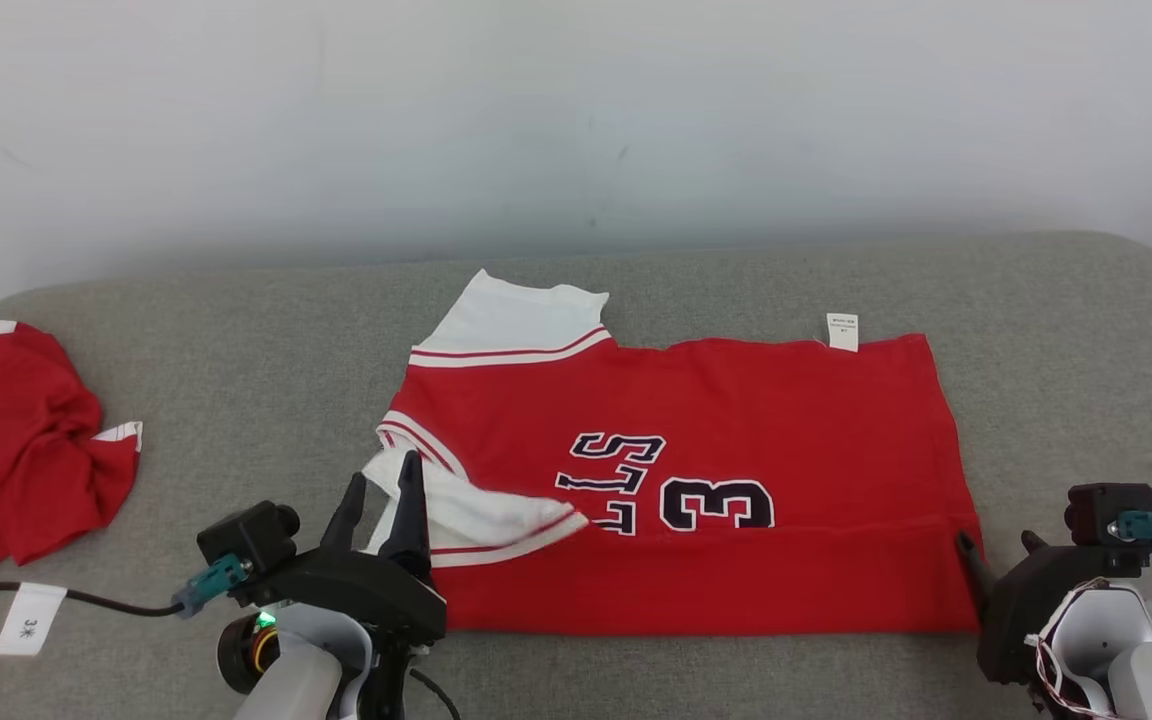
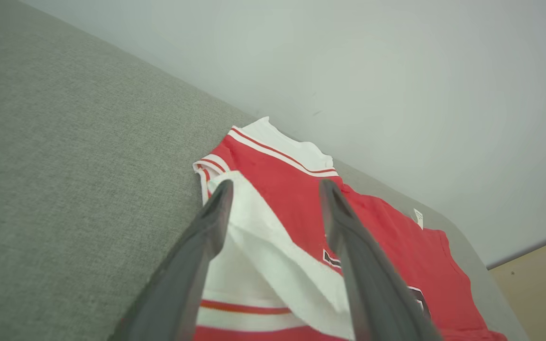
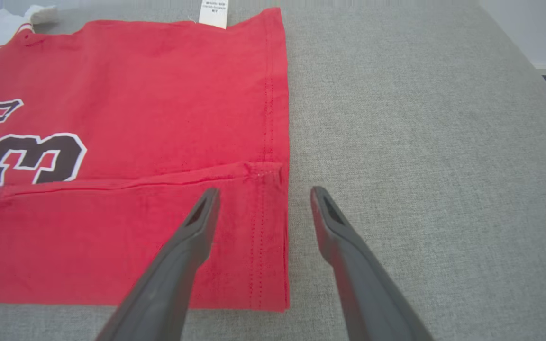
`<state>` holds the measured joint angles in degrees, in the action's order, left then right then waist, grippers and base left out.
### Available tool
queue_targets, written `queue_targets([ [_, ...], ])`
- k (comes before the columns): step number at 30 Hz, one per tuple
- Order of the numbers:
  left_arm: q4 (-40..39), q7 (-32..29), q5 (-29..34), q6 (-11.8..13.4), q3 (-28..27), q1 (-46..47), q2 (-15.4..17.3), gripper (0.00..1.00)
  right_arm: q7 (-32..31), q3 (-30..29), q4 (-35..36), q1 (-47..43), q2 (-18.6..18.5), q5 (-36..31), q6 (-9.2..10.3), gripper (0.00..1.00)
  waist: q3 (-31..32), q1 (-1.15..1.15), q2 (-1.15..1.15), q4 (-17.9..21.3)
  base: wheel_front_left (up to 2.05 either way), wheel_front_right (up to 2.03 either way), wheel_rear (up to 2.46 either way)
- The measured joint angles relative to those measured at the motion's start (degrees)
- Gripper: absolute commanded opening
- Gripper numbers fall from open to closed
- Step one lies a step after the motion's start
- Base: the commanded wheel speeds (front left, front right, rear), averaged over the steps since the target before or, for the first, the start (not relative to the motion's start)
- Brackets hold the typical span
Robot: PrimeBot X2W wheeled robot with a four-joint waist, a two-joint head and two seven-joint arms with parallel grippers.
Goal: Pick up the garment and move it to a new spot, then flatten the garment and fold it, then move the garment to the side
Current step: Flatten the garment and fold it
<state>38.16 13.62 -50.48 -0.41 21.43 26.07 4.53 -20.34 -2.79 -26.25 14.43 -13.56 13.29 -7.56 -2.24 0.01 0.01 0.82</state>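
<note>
A crumpled red shirt (image 1: 16, 450) lies on the grey fabric surface (image 1: 236, 340).

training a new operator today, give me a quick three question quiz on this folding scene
1. True or false: the right gripper is clamped on the red jersey with white sleeves.
2. What lies under the open left gripper? A) white sleeve B) white care label C) bare grey upholstery
3. Fill in: the crumpled red garment lies at the robot's far ____.
Key: 1 false, it is open at the hem corner; 2 A; 3 left.
</note>
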Motion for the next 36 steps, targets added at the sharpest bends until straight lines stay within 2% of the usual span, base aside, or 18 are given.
queue_targets([
  [3, 0.9, 0.5, 0.0, 0.0, -1.1, 0.0, 0.0, 1.0, 1.8, -2.1, -1.0, 0.7, 1.4, -0.2, 0.0, 1.0, 0.7, 0.0, 0.0, 0.0, 0.0, 0.0, 0.0],
  [10, 1.0, 1.3, 2.1, -0.3, -2.2, -2.9, 0.8, 1.0, 3.6, -4.7, -1.7, 0.5, 1.8, -1.9, 0.0, 1.0, 2.6, -0.01, 0.0, -0.2, 0.0, 0.0, 0.0],
  [16, 2.9, 0.6, 7.4, 0.5, 2.6, -6.4, 2.9, 1.0, -1.7, -6.1, -2.1, -2.4, 1.8, -1.7, 0.0, 1.0, 3.6, -0.01, -0.01, -0.6, 0.0, 0.0, 0.0],
  [20, 4.6, -0.5, 11.5, 1.9, 6.1, -6.7, 4.1, 1.0, -3.9, -6.3, -1.6, -3.1, 2.3, -1.7, 0.0, 1.0, 3.3, -0.01, 0.0, -0.6, 0.0, 0.0, 0.0],
  [29, 9.0, -2.6, 14.5, 5.0, 8.3, -4.7, 5.9, 1.0, -5.2, -6.7, -2.1, -1.9, 4.7, -3.1, 0.0, 1.0, 0.9, -0.01, -0.01, -0.4, 0.0, 0.0, 0.0],
  [36, 12.1, -3.4, 14.1, 3.3, 8.5, -2.1, 5.4, 1.0, -6.3, -8.2, -4.0, -0.8, 6.4, -6.1, 0.0, 1.0, -0.9, -0.01, -0.01, -0.5, 0.0, 0.0, 0.0],
])
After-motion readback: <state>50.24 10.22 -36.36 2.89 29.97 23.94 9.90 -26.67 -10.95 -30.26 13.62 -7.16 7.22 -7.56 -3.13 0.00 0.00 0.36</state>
